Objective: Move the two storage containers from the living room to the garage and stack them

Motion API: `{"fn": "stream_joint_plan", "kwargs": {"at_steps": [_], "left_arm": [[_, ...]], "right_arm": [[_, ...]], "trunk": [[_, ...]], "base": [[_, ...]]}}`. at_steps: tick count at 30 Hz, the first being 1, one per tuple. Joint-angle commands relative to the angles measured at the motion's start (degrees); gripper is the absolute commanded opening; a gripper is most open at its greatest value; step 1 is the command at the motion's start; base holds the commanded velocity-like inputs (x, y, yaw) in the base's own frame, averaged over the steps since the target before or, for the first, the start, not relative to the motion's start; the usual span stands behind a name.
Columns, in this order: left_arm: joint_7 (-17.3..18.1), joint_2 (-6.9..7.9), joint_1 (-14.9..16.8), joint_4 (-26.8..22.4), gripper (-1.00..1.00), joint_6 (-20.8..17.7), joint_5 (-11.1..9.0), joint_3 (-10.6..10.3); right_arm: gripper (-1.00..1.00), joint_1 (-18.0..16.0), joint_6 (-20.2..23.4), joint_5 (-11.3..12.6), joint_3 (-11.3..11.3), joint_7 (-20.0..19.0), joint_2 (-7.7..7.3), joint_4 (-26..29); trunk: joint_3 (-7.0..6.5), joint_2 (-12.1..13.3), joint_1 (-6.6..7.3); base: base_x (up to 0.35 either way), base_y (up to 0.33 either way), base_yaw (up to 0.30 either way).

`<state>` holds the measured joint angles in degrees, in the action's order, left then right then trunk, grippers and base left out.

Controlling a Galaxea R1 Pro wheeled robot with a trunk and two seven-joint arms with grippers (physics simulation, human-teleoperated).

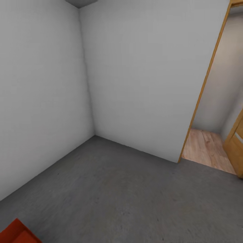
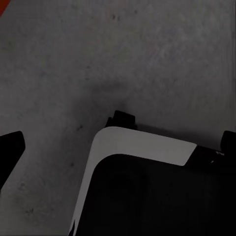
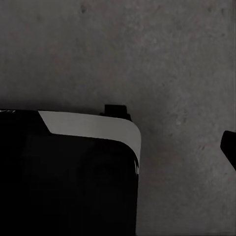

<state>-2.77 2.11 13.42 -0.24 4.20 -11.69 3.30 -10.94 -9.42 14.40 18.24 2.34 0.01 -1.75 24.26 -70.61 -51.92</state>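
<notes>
I am in the garage, facing a corner of plain white walls [image 1: 141, 77] over the dark grey floor [image 1: 128, 189]. One corner of an orange-red storage container [image 1: 17, 233] shows at the lower left of the head view, resting on the floor. A sliver of the same red [image 2: 2, 6] sits at the edge of the left wrist view. My left gripper [image 2: 118, 142] hangs open over bare floor, with one dark fingertip [image 2: 10, 147] at the frame's edge. My right gripper [image 3: 118, 147] is open too, with a fingertip [image 3: 230, 146] showing and nothing held. The living room is out of view.
A wood-framed doorway [image 1: 202, 87] opens at the right onto light wood plank flooring [image 1: 206, 148], with a wooden door leaf [image 1: 236, 141] beyond it. My black and white base [image 2: 142, 187] [image 3: 69, 172] sits below both wrists.
</notes>
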Motion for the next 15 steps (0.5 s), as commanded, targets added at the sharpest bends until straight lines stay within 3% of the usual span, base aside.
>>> {"fn": "stream_joint_plan", "kwargs": {"at_steps": [1, 9, 15], "left_arm": [[-0.05, 0.00, 0.03, 0.04, 1.00, 0.18, -0.07, 0.30], [-0.05, 0.00, 0.03, 0.05, 1.00, 0.18, -0.08, 0.30], [-0.05, 0.00, 0.03, 0.02, 1.00, 0.14, -0.08, 0.30]], "right_arm": [[1.00, -0.07, -0.31, 0.51, 0.48, 0.03, 0.05, -0.19], [1.00, -0.05, -0.25, 0.54, 0.55, 0.03, 0.10, -0.19], [1.00, -0.05, -0.12, 0.54, 0.56, 0.03, 0.08, -0.19]], "trunk": [[-0.01, -0.03, 0.00], [-0.62, -0.03, 0.00], [-0.90, -0.03, 0.00]], "base": [[0.000, 0.000, -0.176], [0.000, 0.000, -0.130], [0.000, 0.000, -0.050]]}}
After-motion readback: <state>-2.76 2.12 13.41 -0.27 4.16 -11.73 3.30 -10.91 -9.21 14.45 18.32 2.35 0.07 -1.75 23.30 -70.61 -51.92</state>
